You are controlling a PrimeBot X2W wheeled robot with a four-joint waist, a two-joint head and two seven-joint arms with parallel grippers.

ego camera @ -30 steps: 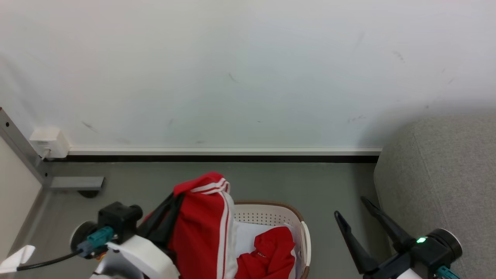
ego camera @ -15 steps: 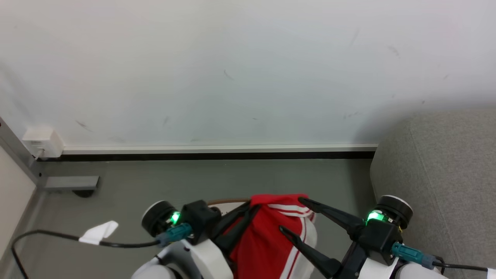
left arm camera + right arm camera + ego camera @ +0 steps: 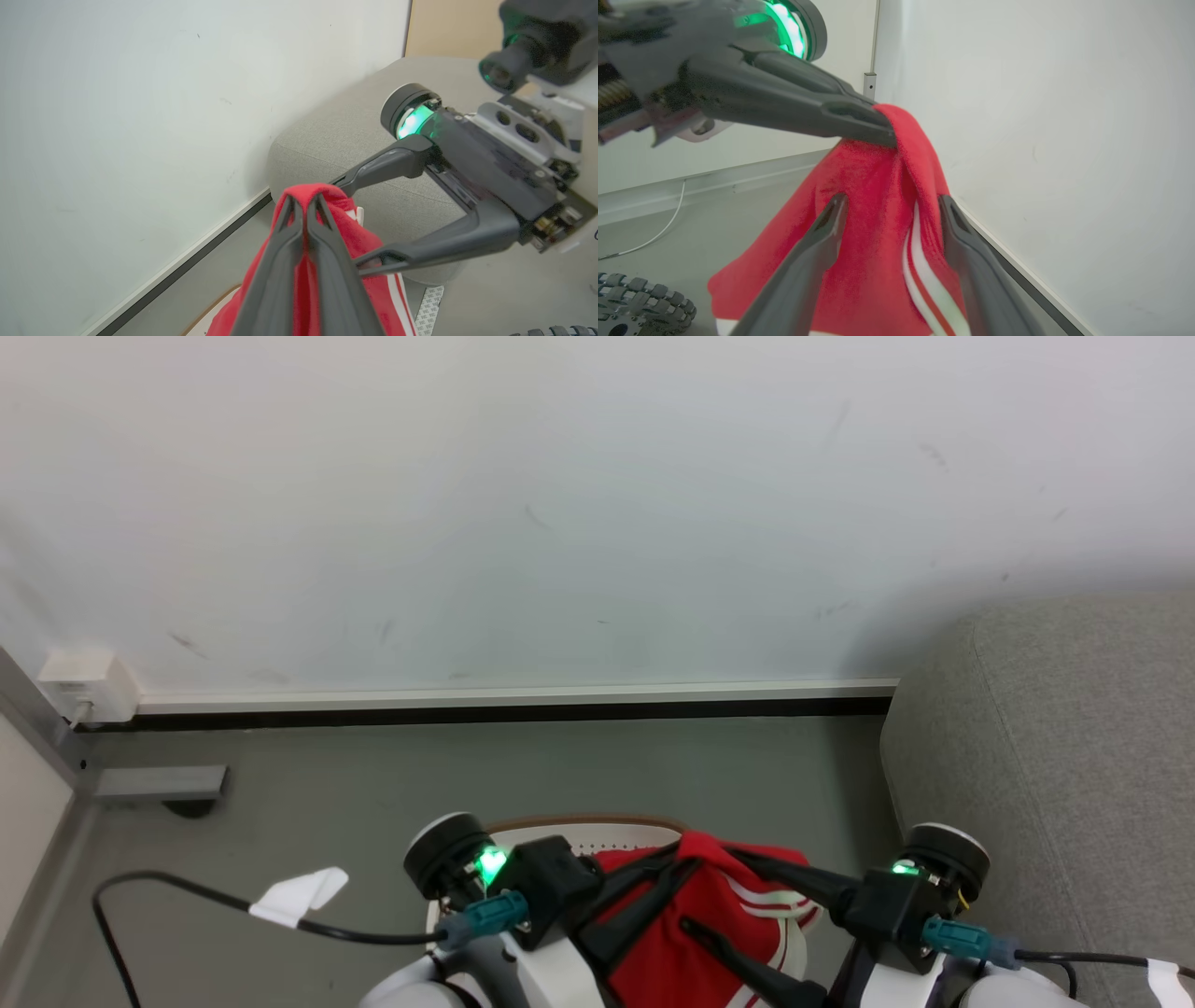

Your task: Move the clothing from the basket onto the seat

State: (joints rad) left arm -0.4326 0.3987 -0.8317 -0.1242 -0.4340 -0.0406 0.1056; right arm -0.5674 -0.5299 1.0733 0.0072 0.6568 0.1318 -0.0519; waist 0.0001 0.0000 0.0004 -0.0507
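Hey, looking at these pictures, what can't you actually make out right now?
- Inside of the basket: head view, covered by both arms and the lifted red garment; whether clothing remains is unknown.
- Garment's lower end: head view, cut off by the bottom edge.
- The seat: head view, cut by the right edge.
- Open right pincer: right wrist view, contact with the cloth unclear.

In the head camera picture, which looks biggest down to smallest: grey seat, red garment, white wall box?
1. grey seat, cut off by the frame
2. red garment, partly hidden
3. white wall box, though it is farther away
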